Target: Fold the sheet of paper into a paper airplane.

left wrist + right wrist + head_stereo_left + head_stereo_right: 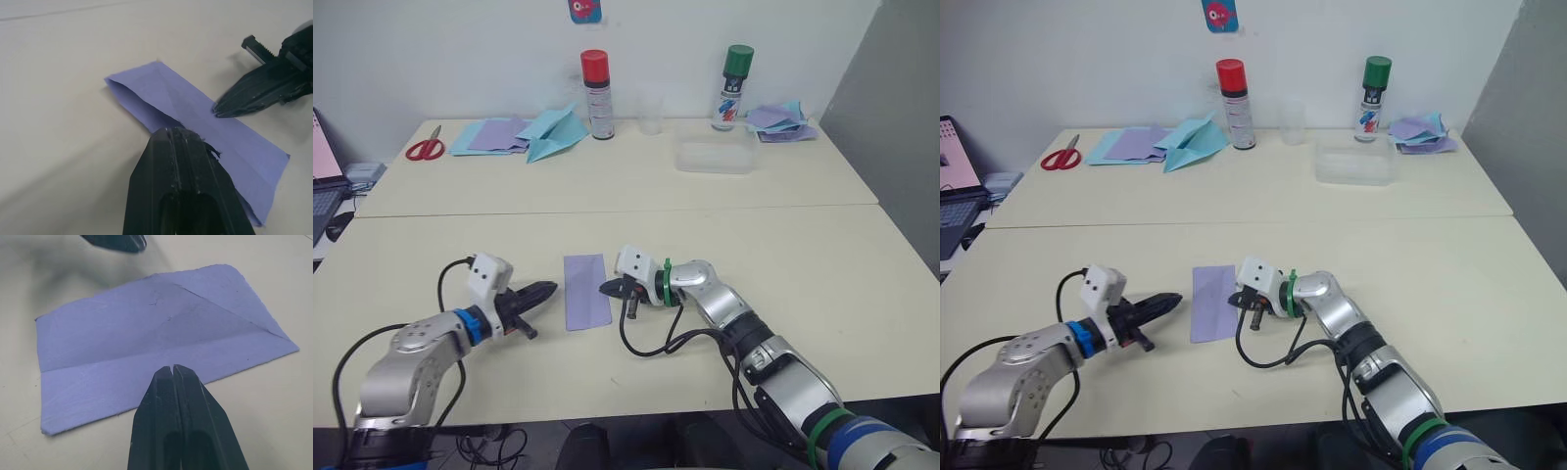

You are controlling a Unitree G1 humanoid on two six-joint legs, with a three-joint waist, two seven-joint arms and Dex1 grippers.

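Note:
The sheet of paper point(586, 291) is lavender and lies flat on the table as a long folded rectangle, with a lengthwise crease and diagonal creases at one end point(215, 318). My left gripper point(552, 288) is shut with nothing in it. Its tip is just short of the sheet's left long edge though, in the left wrist view, it looks just over that edge point(178, 131). My right gripper point(604, 289) is also shut and empty, its tip at the sheet's right long edge point(173, 368). The two tips point at each other across the paper.
Along the far table stand red scissors point(426, 147), flat purple and blue sheets point(494, 135), a light-blue paper airplane point(556, 134), a red-capped can point(596, 95), a clear cup point(651, 115), a clear box point(715, 157), a green-capped can point(735, 88) and crumpled papers point(781, 121).

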